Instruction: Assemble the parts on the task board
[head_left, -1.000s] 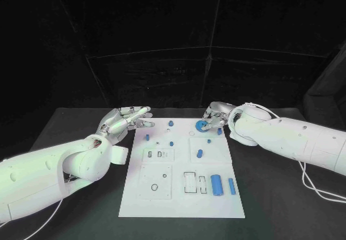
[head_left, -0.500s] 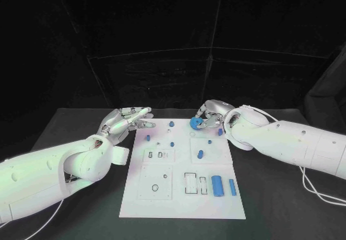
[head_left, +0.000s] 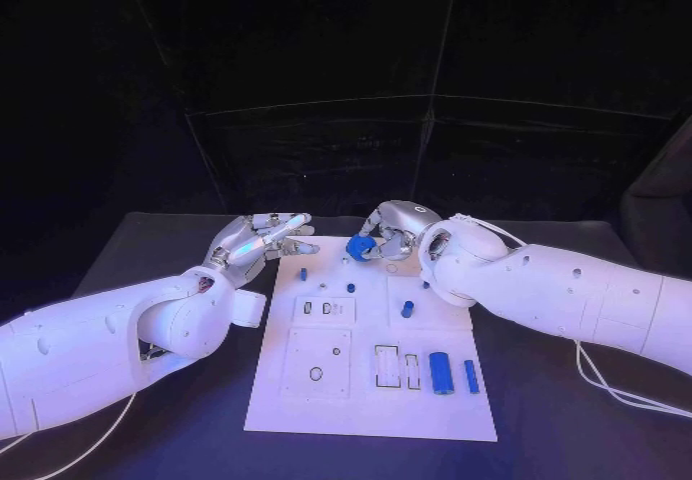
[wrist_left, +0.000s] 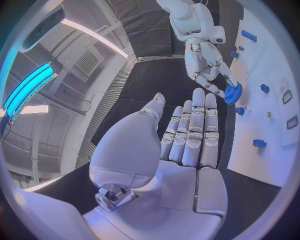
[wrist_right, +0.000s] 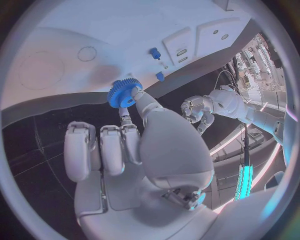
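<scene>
Fingertips (wrist_right: 134, 97) of the right hand (head_left: 387, 232) are pinching a small blue gear (head_left: 359, 246) by its toothed rim, thumb on one side and a finger on the other, while the remaining fingers are curling back beside the palm. The gear is hanging well above the far end of the white board (head_left: 372, 410), at about twelve o'clock from the board's middle, and it is not touching the surface. It looks like a light, rigid plastic piece, so it should be needing little force; the teeth are giving the fingertips some bite, though a smooth flat face would probably be slipping if held there. Taking it across the rim, as now, is leaving the centre hole free for whatever post it is meant to be seated on. The left hand (head_left: 261, 240) is hovering at about ten o'clock, just beside the board's far left corner, fingers stretched out straight and close together, holding nothing. Other blue pieces, among them two cylinders (head_left: 440, 372) at about five o'clock, are lying on the board.
</scene>
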